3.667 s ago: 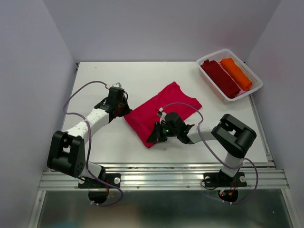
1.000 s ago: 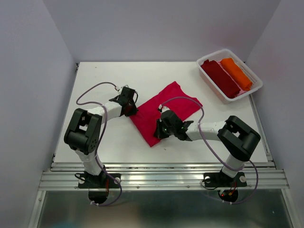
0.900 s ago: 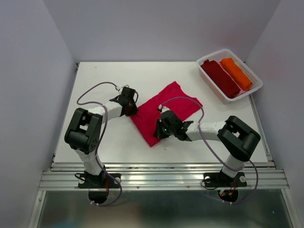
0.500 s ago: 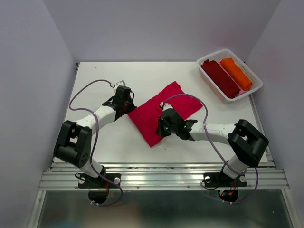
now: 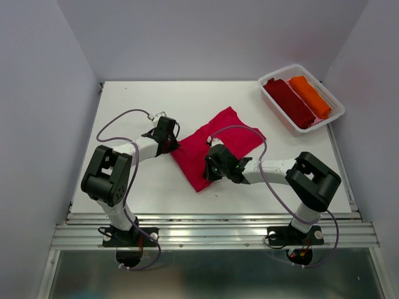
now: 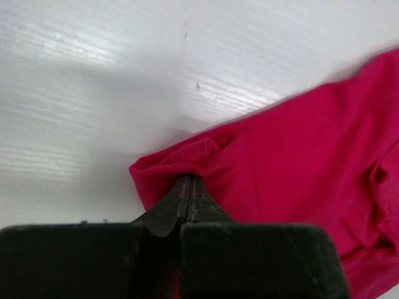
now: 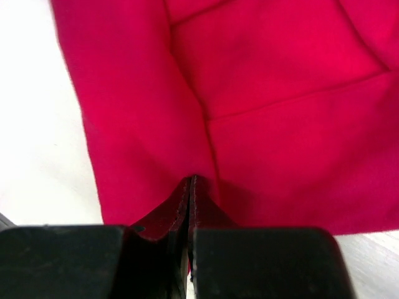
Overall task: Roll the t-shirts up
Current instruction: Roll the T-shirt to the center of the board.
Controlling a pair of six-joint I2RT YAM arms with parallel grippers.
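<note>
A crimson-red t-shirt (image 5: 219,138) lies folded into a slanted band in the middle of the table. My left gripper (image 5: 169,144) is shut on the shirt's left corner; in the left wrist view the cloth (image 6: 280,149) bunches up right at the gripper (image 6: 189,179). My right gripper (image 5: 211,169) is shut on the shirt's near long edge, and the right wrist view shows a crease in the cloth (image 7: 268,93) running to the gripper (image 7: 190,180). A dark maroon t-shirt (image 5: 290,101) and an orange one (image 5: 310,95) lie rolled in the basket.
The white slatted basket (image 5: 319,123) stands at the back right corner of the table. Bare white tabletop (image 5: 131,106) surrounds the red shirt. The right arm's cable arcs above the cloth.
Over the last half second both grippers have come slightly toward the near edge with the cloth still in them. The left arm's elbow has swung in, and the shirt's left corner sits a little further right.
</note>
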